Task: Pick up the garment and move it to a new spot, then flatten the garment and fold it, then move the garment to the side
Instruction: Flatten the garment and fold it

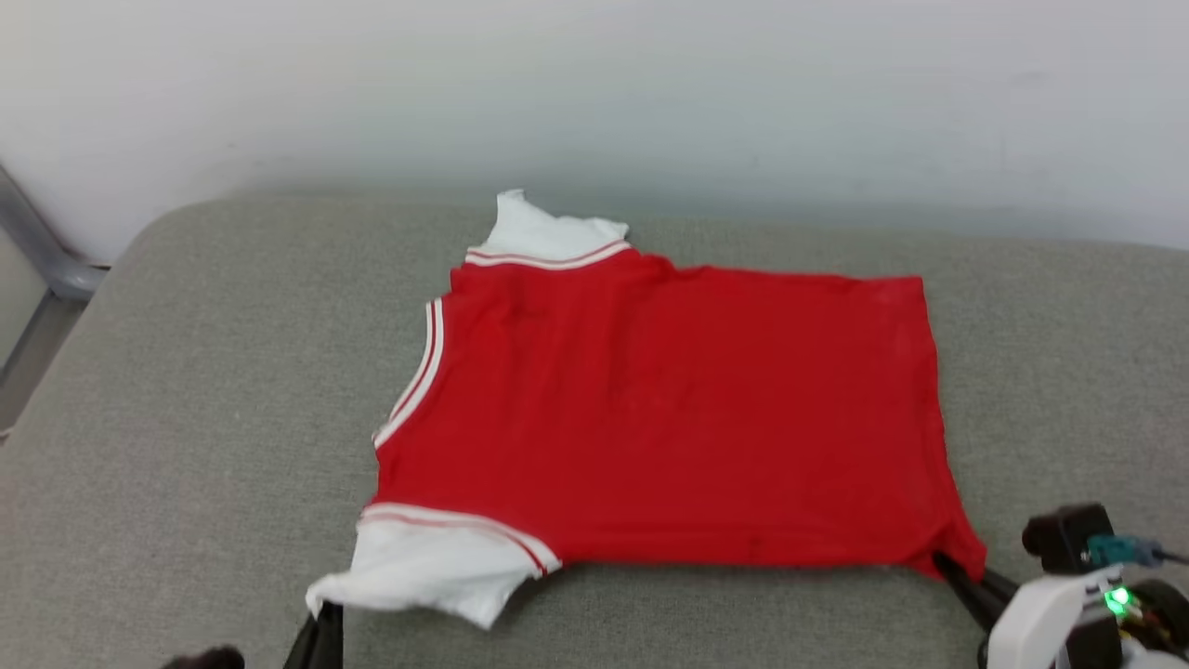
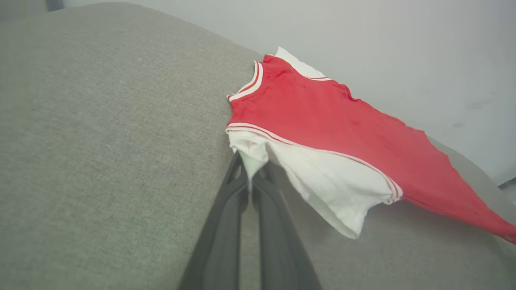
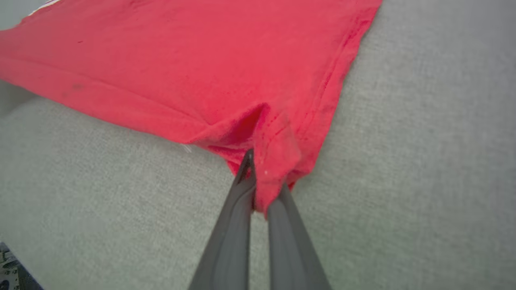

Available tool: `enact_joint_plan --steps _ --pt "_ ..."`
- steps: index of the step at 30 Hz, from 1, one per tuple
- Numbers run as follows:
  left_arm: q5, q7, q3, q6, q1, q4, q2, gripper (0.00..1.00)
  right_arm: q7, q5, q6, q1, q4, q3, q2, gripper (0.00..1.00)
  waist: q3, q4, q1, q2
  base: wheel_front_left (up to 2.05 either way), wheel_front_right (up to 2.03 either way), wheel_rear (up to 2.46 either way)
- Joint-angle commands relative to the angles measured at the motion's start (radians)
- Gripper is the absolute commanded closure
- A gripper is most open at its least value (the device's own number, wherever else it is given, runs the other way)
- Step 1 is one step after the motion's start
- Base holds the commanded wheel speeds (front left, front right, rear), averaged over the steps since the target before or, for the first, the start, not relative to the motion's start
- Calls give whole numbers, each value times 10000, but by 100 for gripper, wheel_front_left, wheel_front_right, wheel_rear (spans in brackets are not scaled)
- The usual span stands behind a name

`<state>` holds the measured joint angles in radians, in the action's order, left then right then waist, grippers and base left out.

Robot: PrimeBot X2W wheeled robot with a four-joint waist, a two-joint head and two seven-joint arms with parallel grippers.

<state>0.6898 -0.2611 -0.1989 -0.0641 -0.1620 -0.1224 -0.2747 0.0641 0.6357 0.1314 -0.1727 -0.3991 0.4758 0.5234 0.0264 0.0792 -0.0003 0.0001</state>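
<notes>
The garment (image 1: 669, 409), a red jersey with white sleeve ends and striped trim, lies spread sideways on the grey cushion, neck to the left and hem to the right. My left gripper (image 1: 320, 615) is shut on the near white sleeve's corner (image 2: 252, 163) at the lower left. My right gripper (image 1: 949, 567) is shut on the near hem corner (image 3: 268, 177), which bunches up between the two dark fingers. In the left wrist view the garment (image 2: 338, 125) stretches away to the right, its near edge lifted slightly off the cushion. No printed number shows on the upturned side.
The grey fabric cushion (image 1: 186, 418) has a rounded far-left corner and ends at a pale wall (image 1: 650, 93) behind. A grey metal frame (image 1: 37, 251) stands beyond the left edge. Bare cushion lies to the left and right of the garment.
</notes>
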Motion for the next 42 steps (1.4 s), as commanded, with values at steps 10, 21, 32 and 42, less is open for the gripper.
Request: enact_joint_plan --steps 10,21,32,42 --pt "269 134 -197 -100 -1344 197 219 100 557 -255 -15 2345 1300 -1074 233 100 -417 132 3 -1 0 0 0" --pt "-216 200 -361 198 -377 -67 -313 100 1095 -547 -15 2575 2054 -1780 -262 100 -352 165 3 -1 0 0 0" --pt "-854 963 -797 773 2045 -442 -1040 100 1656 -470 -15 1658 2573 -1955 -476 100 255 -312 3 -1 0 0 0" --pt "-802 1261 -972 1511 4606 -2232 -1290 100 1964 -674 -14 -110 1913 -1714 -833 100 1518 -870 3 -1 0 0 0"
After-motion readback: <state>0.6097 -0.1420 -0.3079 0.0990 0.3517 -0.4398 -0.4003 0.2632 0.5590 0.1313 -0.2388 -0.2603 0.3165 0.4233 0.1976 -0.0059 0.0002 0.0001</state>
